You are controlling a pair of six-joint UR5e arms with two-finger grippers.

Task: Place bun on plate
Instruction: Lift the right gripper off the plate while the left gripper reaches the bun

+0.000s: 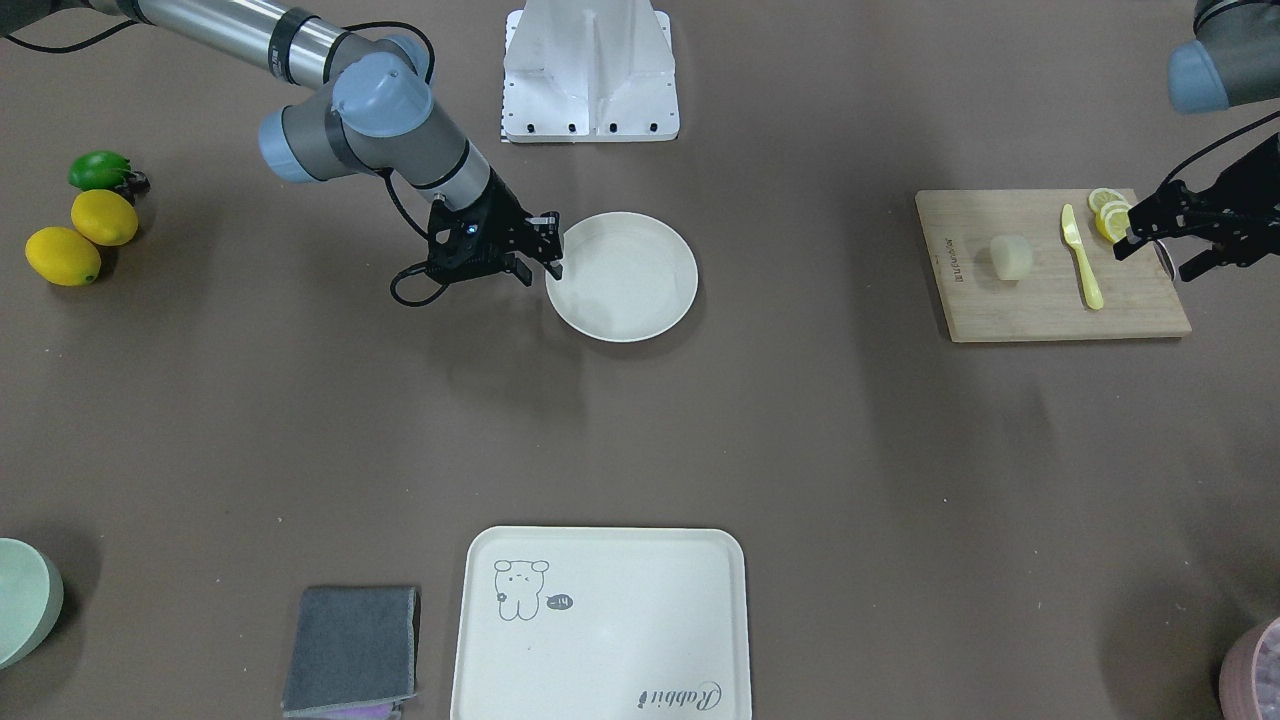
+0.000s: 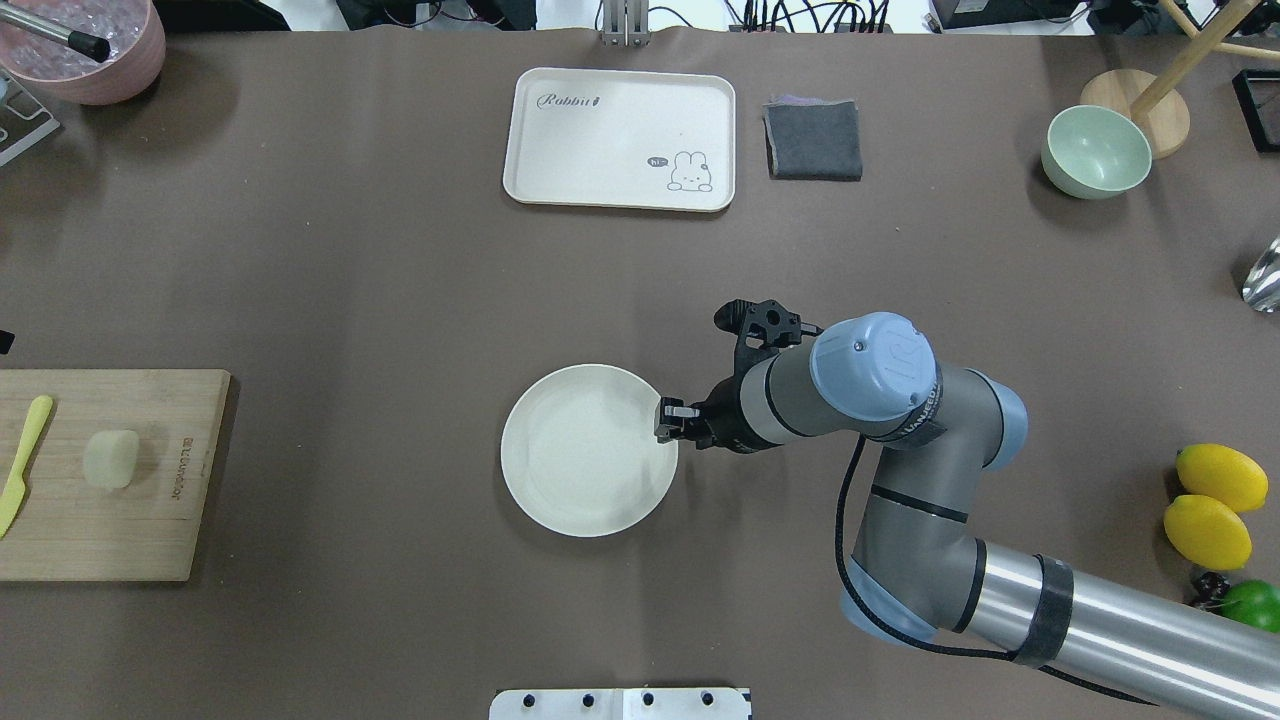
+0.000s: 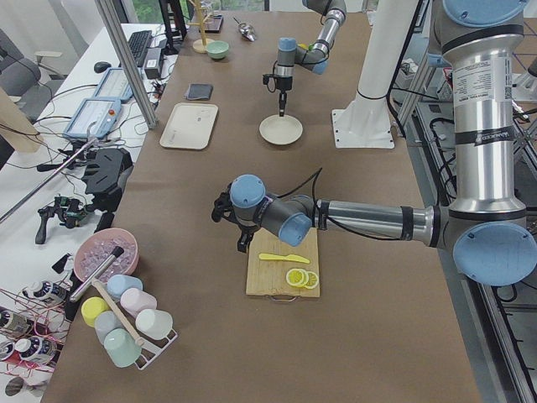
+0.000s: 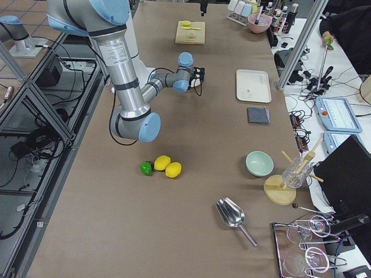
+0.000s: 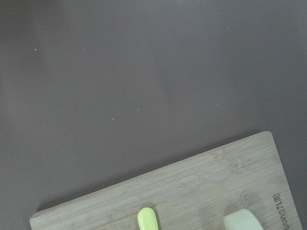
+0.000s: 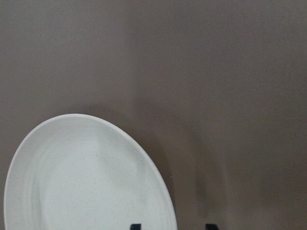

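Straddling the plate (image 2: 575,455) rim with right gripper (image 2: 671,420), jaws parted; holding left gripper (image 1: 1157,258), jaws also parted, well apart from plate, like the bun (image 1: 1011,257).

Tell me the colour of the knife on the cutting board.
The knife is pale yellow, clearest in the exterior front-facing view.

bun (image 2: 111,459) on cutting board (image 2: 120,540) at robot's left, knife (image 2: 25,462) beside it, plate (image 2: 560,505) mid-table, tray (image 2: 600,140) beyond plate
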